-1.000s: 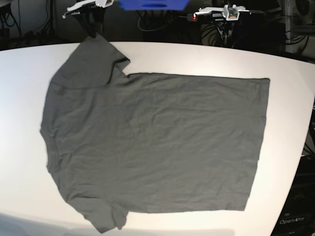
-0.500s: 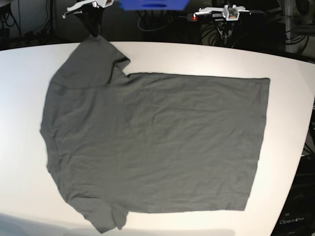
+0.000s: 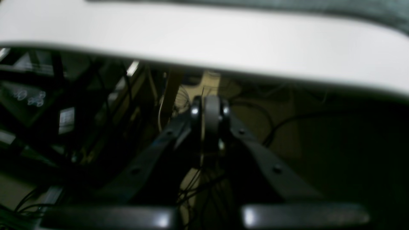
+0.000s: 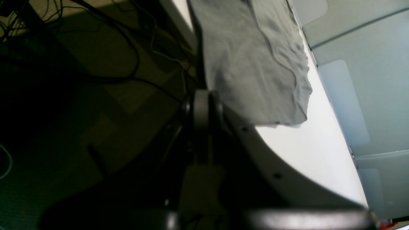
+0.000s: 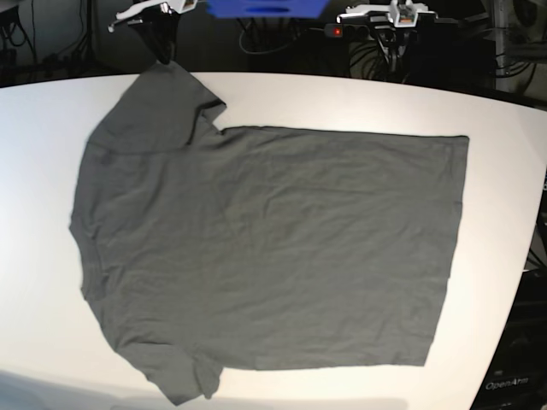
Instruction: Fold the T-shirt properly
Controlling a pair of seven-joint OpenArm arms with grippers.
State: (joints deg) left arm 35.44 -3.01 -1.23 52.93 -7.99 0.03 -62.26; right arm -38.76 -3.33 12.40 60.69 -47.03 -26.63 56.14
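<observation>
Grey cloth fills most of the base view: the T-shirt (image 5: 265, 248) lies spread flat on the white table (image 5: 34, 213), collar toward the left of the frame, hem toward the right, one sleeve reaching to the table's far edge at the upper left and the other at the lower left. The fabric is lightly wrinkled all over.

At the top of that view the right arm's white bracket (image 5: 154, 10) sits at the upper left, just beyond the sleeve tip. In the right wrist view the right gripper (image 4: 203, 108) has its fingertips pressed together, right at the table's edge where the sleeve corner overhangs; whether any cloth is pinched between them cannot be told from here.

The left arm's bracket (image 5: 389, 17) sits at the upper right of the base view, off the table. In the blurred left wrist view the left gripper (image 3: 209, 116) is pressed together on nothing, below the table's rim, well apart from the shirt.
</observation>
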